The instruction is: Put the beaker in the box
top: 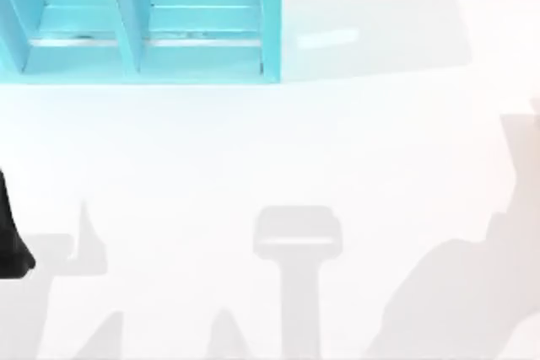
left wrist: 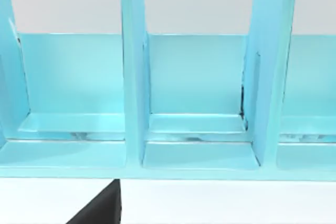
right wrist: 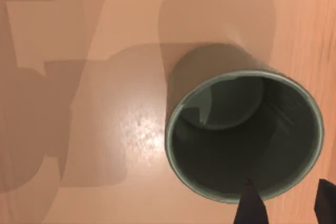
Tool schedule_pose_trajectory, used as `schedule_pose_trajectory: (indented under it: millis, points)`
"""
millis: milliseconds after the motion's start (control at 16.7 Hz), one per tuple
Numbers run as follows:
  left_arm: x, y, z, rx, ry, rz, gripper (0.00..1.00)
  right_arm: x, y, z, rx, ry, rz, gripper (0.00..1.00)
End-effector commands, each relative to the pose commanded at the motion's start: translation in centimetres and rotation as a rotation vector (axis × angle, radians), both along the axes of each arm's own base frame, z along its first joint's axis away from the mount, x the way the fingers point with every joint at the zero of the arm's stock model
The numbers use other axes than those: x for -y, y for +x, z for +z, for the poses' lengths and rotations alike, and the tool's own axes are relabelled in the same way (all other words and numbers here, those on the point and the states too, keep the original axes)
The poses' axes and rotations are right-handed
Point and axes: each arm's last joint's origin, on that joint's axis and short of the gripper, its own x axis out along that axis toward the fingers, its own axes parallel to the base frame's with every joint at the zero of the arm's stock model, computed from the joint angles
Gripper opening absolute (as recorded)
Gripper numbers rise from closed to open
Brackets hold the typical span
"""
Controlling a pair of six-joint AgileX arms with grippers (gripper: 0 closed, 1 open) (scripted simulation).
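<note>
At the far left edge of the top view, a dark part of the left arm hangs over the pale desk; whether the left tool is released or clenched cannot be told. Up in the desk's left rear corner stands the turquoise box, its upright dividers splitting it into open compartments (the left wrist view faces these bays head-on, with a dark sliver of the arm's own hardware at the lower edge). Grey shadows lie across the desk's near side and its right half.

On the right arm's side, the right wrist view looks straight down into the beaker, an olive-grey cup standing upright on the desk with its mouth open. The right tool hovers at the rim, two dark fingertips spread apart and released, one over the cup's inner wall, the other just outside it.
</note>
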Motion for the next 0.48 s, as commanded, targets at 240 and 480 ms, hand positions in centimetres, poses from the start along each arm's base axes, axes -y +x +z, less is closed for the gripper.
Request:
schedule_pose_trajectory:
  millis: [240,480]
  points:
    - [0.0,0.0,0.0,0.0,0.0,0.0,1.0,0.0,0.0,0.0,0.0,0.0,0.0,0.83]
    - [0.0,0.0,0.0,0.0,0.0,0.0,1.0,0.0,0.0,0.0,0.0,0.0,0.0,1.0]
